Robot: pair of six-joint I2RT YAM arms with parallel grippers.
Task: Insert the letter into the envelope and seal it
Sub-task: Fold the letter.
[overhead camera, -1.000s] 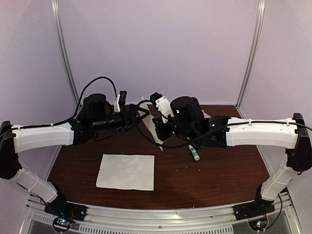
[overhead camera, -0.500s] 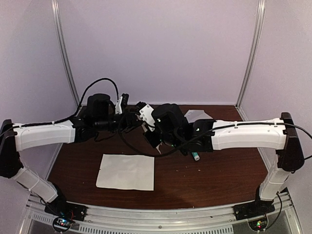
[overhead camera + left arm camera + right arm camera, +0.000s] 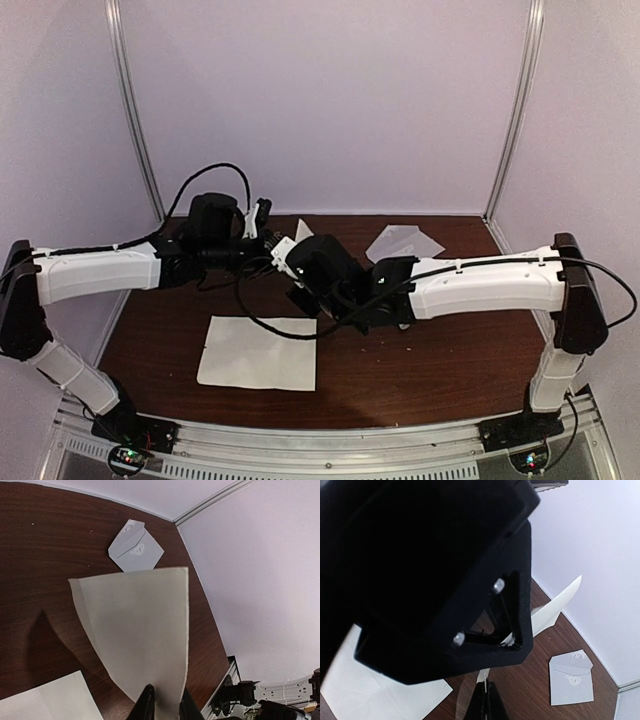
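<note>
The left gripper [image 3: 165, 707] is closing on the bottom edge of a smooth cream sheet [image 3: 140, 635], lifted off the wood-grain table [image 3: 450, 350]. The right gripper [image 3: 485, 700] is clenched. The flat, folded white letter [image 3: 258, 352] lies at 8 o'clock, the pointed-flap envelope [image 3: 403, 242] at 1 o'clock.

Robot lab cell: two arms [image 3: 95, 275] bolted to an aluminium rail [image 3: 330, 436], brown tabletop [image 3: 450, 360], bare lavender walls [image 3: 330, 100], metal corner posts [image 3: 135, 110].
</note>
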